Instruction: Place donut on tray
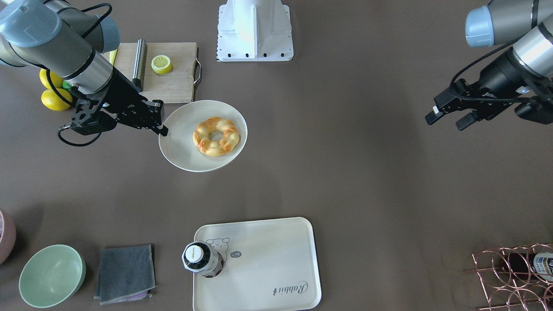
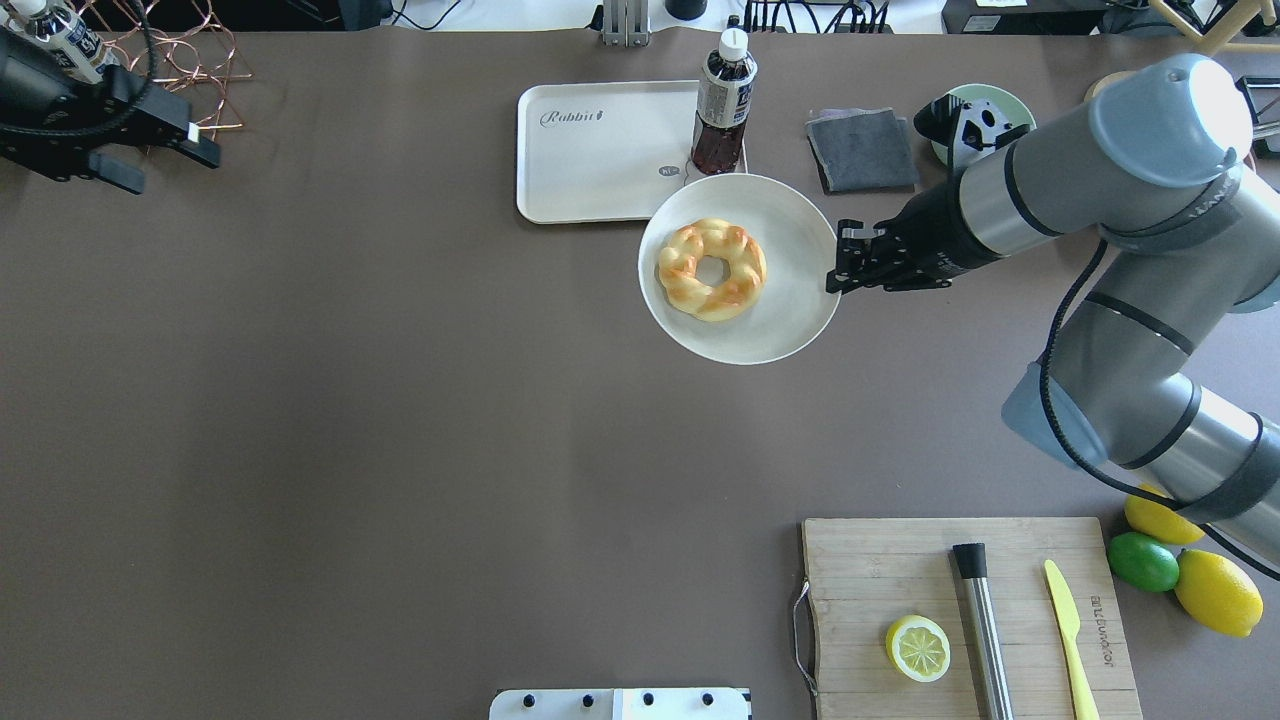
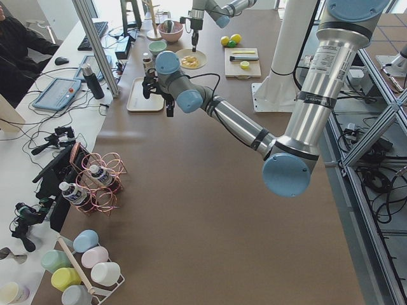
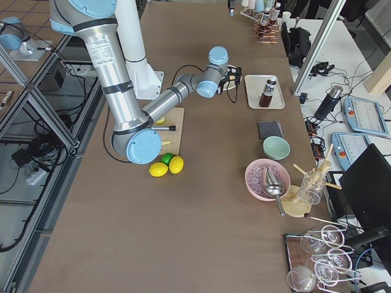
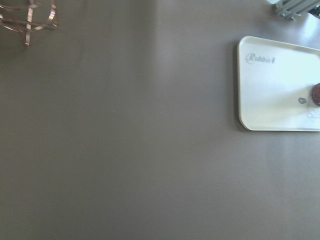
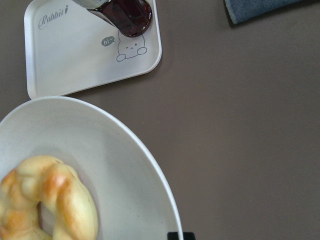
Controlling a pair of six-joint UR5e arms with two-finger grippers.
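Note:
The donut (image 1: 216,136), a golden braided ring, lies on a round white plate (image 1: 181,151). My right gripper (image 1: 162,127) is shut on the plate's rim and holds it above the table; both also show in the overhead view, the donut (image 2: 712,268) and the plate (image 2: 790,320). The wrist view shows the donut (image 6: 50,200) low on the left. The cream tray (image 1: 268,259) with "Rabbit" lettering lies beyond the plate, with a dark drink bottle (image 1: 201,258) standing on its bear corner. My left gripper (image 2: 168,170) is open and empty, far off near the wire rack.
A wooden cutting board (image 2: 900,570) carries a lemon half (image 2: 918,648), a steel rod and a yellow knife. Lemons and a lime (image 2: 1142,561) lie beside it. A grey cloth (image 2: 862,150) and green bowl (image 1: 52,275) sit by the tray. A copper wire rack (image 2: 190,60) holds bottles.

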